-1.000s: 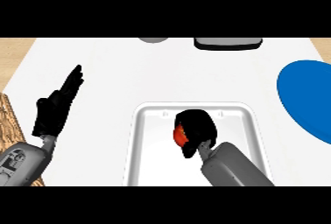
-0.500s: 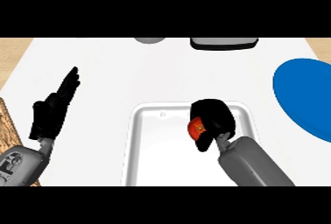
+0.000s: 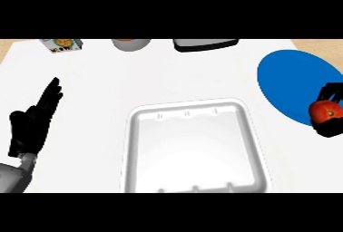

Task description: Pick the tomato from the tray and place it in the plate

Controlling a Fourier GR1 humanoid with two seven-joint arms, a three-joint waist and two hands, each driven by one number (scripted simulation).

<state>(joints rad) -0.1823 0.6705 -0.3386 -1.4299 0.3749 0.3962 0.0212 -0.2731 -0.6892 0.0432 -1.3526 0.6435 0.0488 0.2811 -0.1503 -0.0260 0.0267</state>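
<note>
A red tomato [image 3: 323, 111] is held in my right hand [image 3: 332, 94] at the view's right edge, over the lower right rim of the blue plate [image 3: 291, 77]. The hand's black fingers curl round the tomato from above and below. The white tray [image 3: 195, 149] in the middle of the counter holds nothing. My left hand [image 3: 33, 122] rests open at the left edge, fingers pointing up and away, well apart from the tray.
Along the counter's far edge stand a small printed box [image 3: 62, 44], a round grey container [image 3: 130, 44] and a dark tray-like object [image 3: 204, 44]. A strip of wooden surface shows at the far left.
My right hand has lifted the tomato out of the tray and carried it right to the plate's edge. The view has shifted, and the tray is now empty. The left hand stays put.
</note>
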